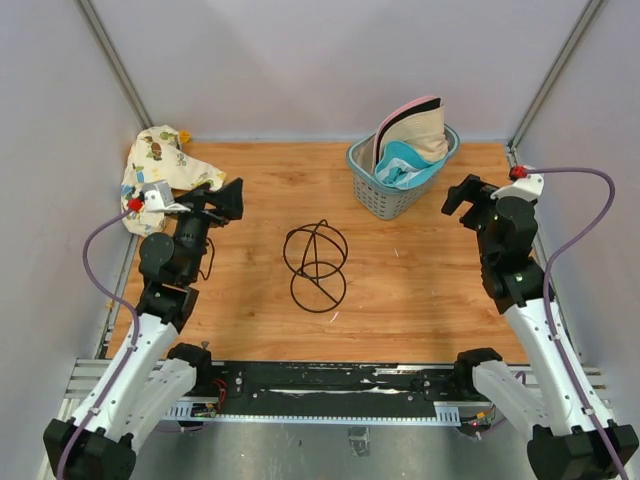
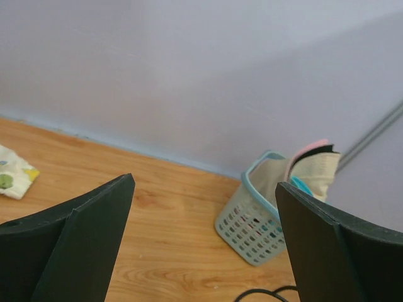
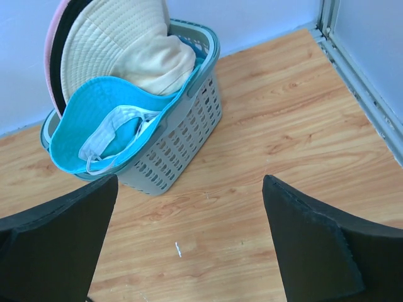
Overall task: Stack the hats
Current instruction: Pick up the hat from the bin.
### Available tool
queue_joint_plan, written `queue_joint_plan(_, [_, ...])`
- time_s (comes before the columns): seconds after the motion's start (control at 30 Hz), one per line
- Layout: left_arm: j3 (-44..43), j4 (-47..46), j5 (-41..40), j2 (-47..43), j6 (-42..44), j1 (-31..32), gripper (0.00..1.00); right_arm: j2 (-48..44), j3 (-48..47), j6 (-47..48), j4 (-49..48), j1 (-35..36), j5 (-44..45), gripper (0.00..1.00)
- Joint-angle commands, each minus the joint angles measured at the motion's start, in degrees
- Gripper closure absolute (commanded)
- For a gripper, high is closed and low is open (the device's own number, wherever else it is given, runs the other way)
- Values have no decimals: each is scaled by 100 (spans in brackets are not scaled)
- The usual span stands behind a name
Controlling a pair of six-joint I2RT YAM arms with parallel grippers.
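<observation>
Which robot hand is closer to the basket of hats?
Right. The right hand is just beside the basket; the left hand is far off on its other side.

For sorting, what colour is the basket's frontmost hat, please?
Teal-blue hat, best seen in right wrist view.

pink hat [image 3: 46, 53] mostly hidden behind cream hat [image 3: 113, 44], patterned cloth [image 2: 12, 176] cut off

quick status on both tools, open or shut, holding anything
left tool: open, holding nothing
right tool: open, holding nothing
</observation>
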State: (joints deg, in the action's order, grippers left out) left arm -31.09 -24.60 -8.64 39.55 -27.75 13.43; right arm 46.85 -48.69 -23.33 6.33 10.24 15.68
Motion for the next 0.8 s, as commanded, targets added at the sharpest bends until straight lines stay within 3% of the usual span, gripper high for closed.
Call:
queue_joint_plan(0.0, [-900, 830, 227, 539, 716, 607, 0, 193, -182, 302, -188, 157, 322, 2])
queue_joint_plan(0.23, [-1972, 1450, 288, 1792, 1762, 1586, 0, 1113, -476, 411, -1354, 345, -900, 1])
queue_joint_plan(0.53, [-2570, 1517, 292, 2959, 2298, 2083, 0, 2651, -1887, 948, -603, 1175, -327, 0])
queue_joint_plan(0.77, [-2490, 1376, 109, 3237, 2361, 2181, 1, 3679, -2659, 1153, -253, 1624, 120, 3])
